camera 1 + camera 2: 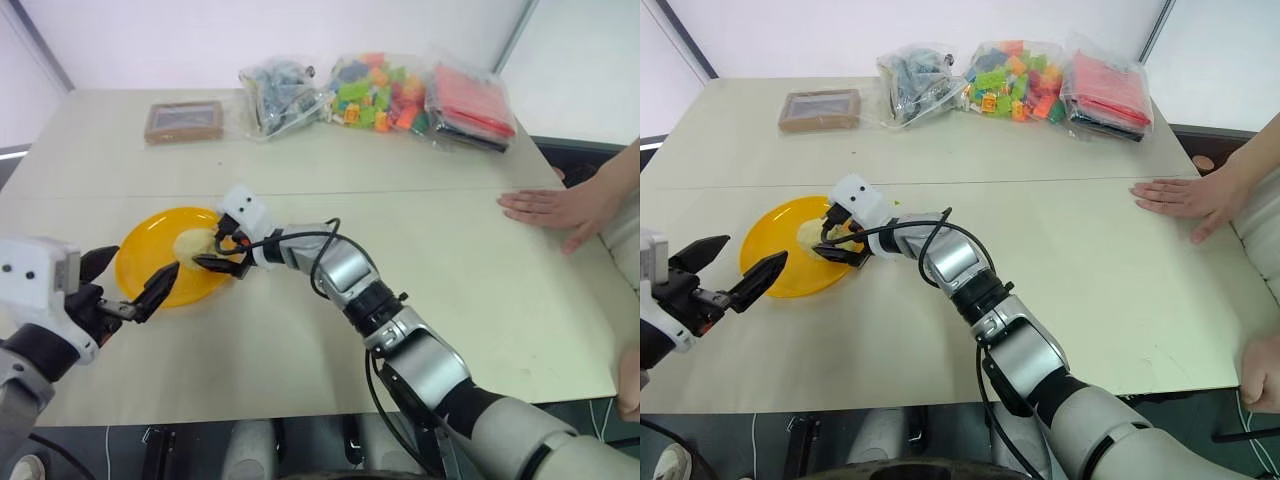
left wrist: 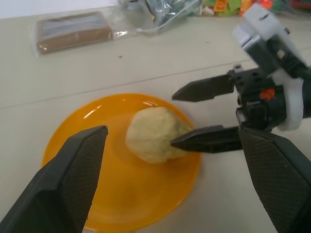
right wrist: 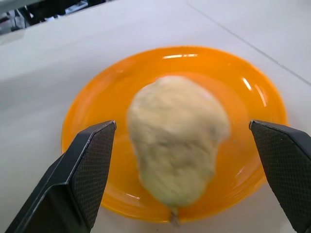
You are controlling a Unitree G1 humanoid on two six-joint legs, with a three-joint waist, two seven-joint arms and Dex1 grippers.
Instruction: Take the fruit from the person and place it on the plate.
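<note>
Item 1, left tool [image 1: 125,287]: nearest the camera, at about 8 o'clock of the desk [image 1: 480,300]. Fingers spread apart, nothing between them. Hovers at the near rim of the plate, pointing across it.

Item 2, plate [image 1: 140,250]: round, glossy, yellow-orange, lying flat on the desk's left half, at about 9 o'clock of the head view.

Item 3, fruit [image 2: 153,133]: pale yellow, bumpy, oval. Lies on the plate, a little toward the plate's 2 o'clock side. By the look of it the plate alone carries it.

Item 4, right tool [image 1: 212,252]: reaches in from the plate's 3 o'clock side. Fingers stand wide, one on each side of the fruit; in the right wrist view there is a clear gap on both sides, so it grips nothing.

Item 5, person's hand [image 1: 555,208]: flat on the desk at 3 o'clock, well apart from the plate, empty.

Item 6, far edge, 12 o'clock: brown box [image 1: 183,120], bags of bricks [image 1: 375,95].

Status, judged: hand-over done; fruit set down and released. Left, if anything: draw the right tool clear without nudging the fruit.
</note>
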